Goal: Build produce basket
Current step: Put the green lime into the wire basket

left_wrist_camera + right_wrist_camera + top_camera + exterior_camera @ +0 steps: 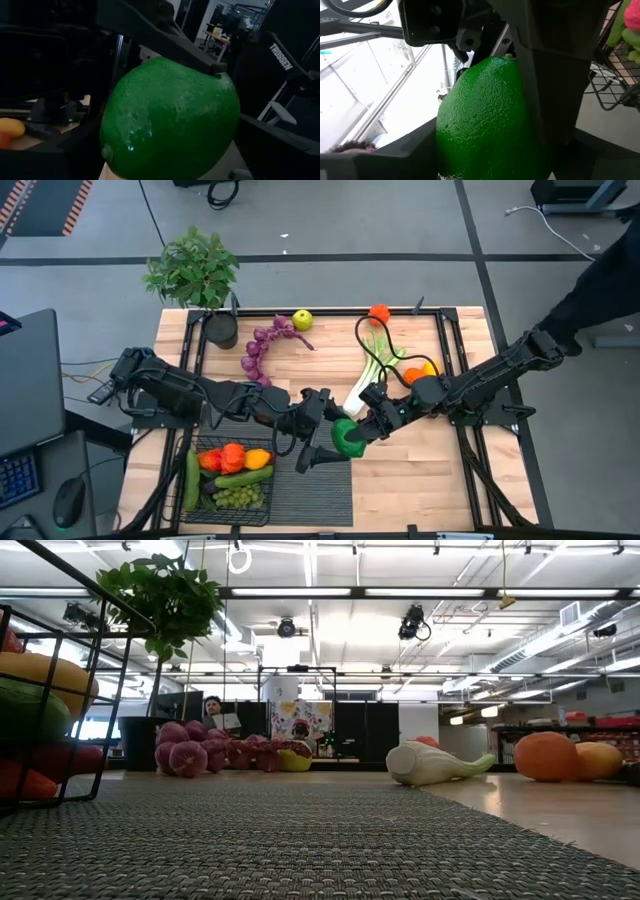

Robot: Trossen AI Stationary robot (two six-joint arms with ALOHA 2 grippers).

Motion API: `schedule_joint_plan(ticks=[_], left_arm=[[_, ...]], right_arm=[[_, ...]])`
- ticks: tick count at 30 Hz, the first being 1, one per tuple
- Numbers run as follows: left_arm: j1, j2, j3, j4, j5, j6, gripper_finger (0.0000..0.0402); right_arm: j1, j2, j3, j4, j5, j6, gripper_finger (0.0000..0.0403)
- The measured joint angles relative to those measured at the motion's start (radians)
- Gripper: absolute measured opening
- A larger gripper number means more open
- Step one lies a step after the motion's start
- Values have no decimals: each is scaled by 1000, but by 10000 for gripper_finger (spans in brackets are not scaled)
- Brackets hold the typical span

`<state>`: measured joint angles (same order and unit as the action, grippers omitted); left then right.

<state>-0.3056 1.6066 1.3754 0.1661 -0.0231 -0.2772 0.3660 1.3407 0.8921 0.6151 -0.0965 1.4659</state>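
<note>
Right gripper [358,432] clamps the bumpy round green toy fruit [346,436] above our ribbed dark mat [325,485]. Left gripper [318,428] hangs spread just beside it. We see the black wire-mesh basket [193,512] holding produce.

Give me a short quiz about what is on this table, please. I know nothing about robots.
1. True or false: the basket is empty.
2. What colour is the fruit held up between the two arms? A red, B green, C purple.
3. Fill in: the purple onions lie on the table near the potted ____.

Key:
1. False: it already holds produce.
2. B.
3. plant.
</note>
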Motion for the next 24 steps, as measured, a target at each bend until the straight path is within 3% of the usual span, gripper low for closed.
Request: schedule_joint_plan(ticks=[15, 24], left_arm=[[1, 0, -2, 23, 21, -40, 336], [-37, -80, -4, -119, 28, -101, 334]], right_arm=[[-24, -1, 1, -13, -67, -45, 310], [-67, -1, 3, -50, -143, -115, 333]])
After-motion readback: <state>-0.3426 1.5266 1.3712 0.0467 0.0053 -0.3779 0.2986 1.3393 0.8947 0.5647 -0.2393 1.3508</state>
